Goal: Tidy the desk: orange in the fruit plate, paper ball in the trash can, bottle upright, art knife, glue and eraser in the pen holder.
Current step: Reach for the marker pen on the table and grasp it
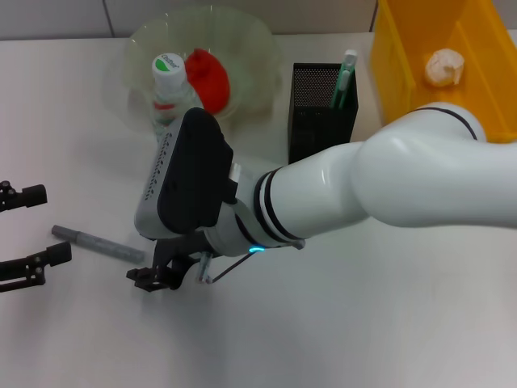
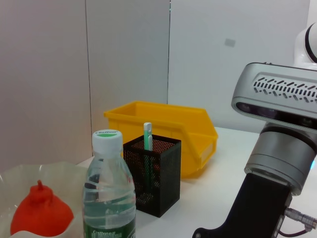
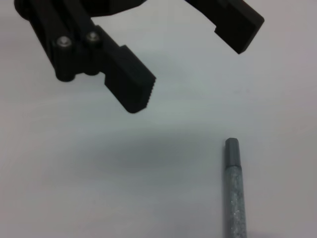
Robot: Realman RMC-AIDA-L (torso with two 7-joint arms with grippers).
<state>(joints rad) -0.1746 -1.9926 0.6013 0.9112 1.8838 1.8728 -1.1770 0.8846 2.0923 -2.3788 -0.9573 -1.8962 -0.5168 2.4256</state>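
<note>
The right gripper (image 1: 166, 275) hangs low over the white counter (image 1: 363, 323) in the lower middle of the head view, and its fingers (image 3: 130, 88) are spread apart with nothing between them. Just beside it, to the left in the frame, lies the art knife (image 1: 98, 242), a thin grey stick flat on the counter. Its long axis runs from the left side of the frame down toward the gripper, and its near end almost reaches the fingers but does not touch them.

The left gripper (image 1: 28, 233) waits at the left edge of the head view, also spread and holding nothing.

In the upper part of the frame, the bottle (image 1: 171, 90) stands upright in front of the fruit plate (image 1: 250, 40), and the orange (image 1: 210, 79) sits in the plate. The pen holder (image 1: 315, 121) is right of the plate, with a green and white stick standing in it. The paper ball (image 1: 445, 67) lies inside the trash can (image 1: 404, 73) in the upper right corner.
</note>
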